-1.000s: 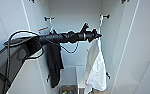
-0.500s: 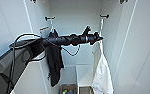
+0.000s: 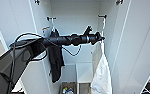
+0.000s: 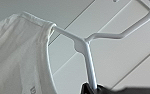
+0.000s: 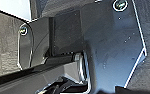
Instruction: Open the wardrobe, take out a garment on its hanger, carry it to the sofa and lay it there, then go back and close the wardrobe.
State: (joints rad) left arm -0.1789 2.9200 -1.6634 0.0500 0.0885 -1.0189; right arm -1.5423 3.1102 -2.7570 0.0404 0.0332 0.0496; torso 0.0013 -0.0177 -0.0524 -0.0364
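Tall white wardrobe (image 3: 131,50) stands open, doors swung to both frame edges. Left gripper (image 3: 101,38) at centre right of head view, jaws pinching bare arm of thin white plastic hanger (image 4: 87,53). White thin T-shirt (image 3: 101,75) hangs from it at lower right, near right door edge. Small dark print on shirt, too blurred to read. Long black garment (image 3: 55,60) hangs left of centre, apart from shirt. Right gripper jaws: cannot tell.

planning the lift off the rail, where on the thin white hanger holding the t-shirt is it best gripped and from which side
Probably the thin white hanger's bare straight arm just below its neck, approached from the open front of the white wardrobe. The white T-shirt covers the other shoulder, so that arm offers a slim, cloth-free bar, and the left gripper is already there.
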